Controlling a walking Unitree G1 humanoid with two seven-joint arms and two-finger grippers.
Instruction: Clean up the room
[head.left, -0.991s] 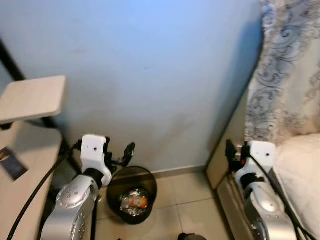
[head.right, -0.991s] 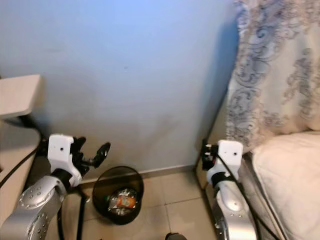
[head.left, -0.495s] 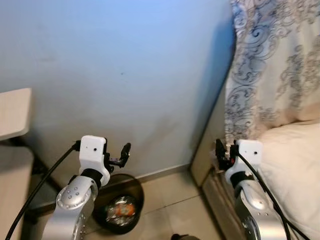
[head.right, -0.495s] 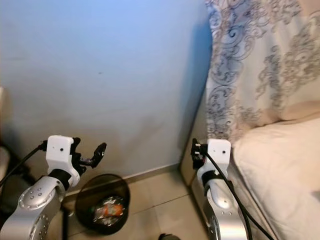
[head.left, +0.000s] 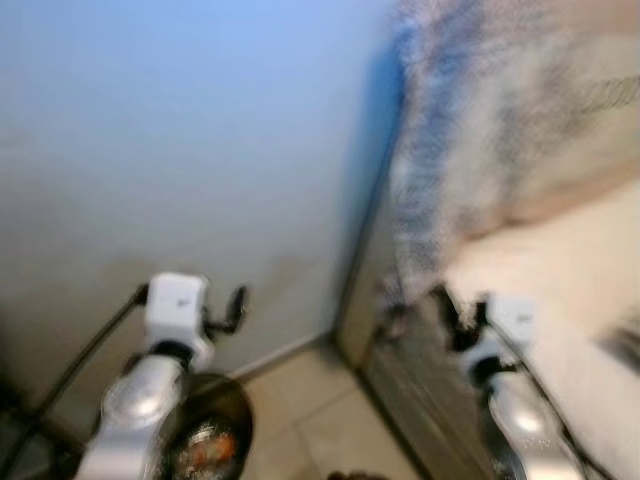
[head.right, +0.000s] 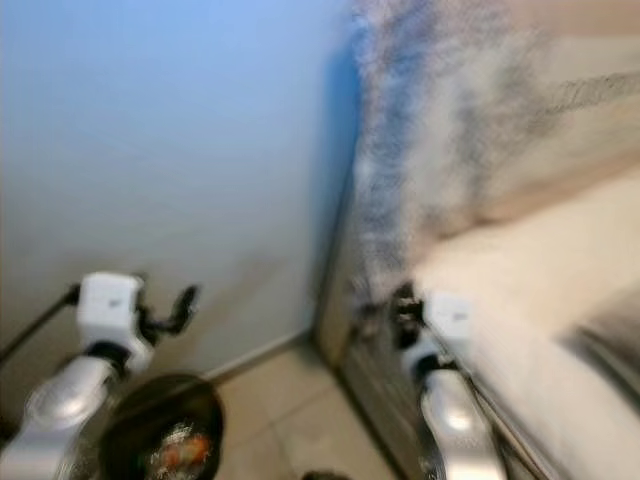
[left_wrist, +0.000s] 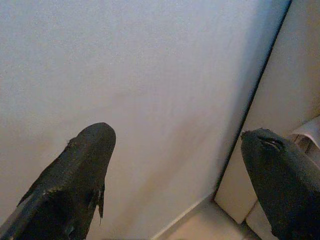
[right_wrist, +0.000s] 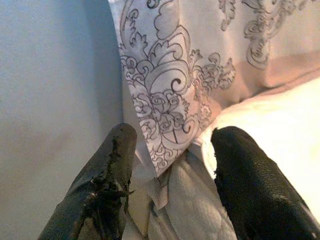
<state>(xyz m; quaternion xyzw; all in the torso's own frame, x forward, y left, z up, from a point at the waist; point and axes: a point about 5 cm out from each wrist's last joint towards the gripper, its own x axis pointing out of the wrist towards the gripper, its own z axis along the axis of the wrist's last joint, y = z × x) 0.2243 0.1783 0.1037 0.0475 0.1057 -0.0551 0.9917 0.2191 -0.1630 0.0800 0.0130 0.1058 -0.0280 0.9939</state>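
Both eye views are blurred. A black waste bin (head.left: 205, 440) with crumpled litter inside stands on the tiled floor by the blue wall, low on the left. My left gripper (head.left: 228, 308) hangs above the bin's far rim; the left wrist view shows it (left_wrist: 175, 135) open and empty, facing the wall. My right gripper (head.left: 450, 310) is raised at the corner of the bed; the right wrist view shows it (right_wrist: 172, 135) open with nothing held, pointing at a patterned curtain (right_wrist: 165, 95) and cream bedding (right_wrist: 260, 125).
The blue wall (head.left: 180, 140) is close ahead. A patterned curtain (head.left: 480, 130) hangs at the right, over a cream bed (head.left: 570, 260). The bed's side panel (head.left: 420, 390) runs along the right of the beige floor tiles (head.left: 310, 430).
The camera has swung right and the picture has blurred: the desk has left view, the bin has slid to the lower left, more bed shows. Both arms have swung with the camera.
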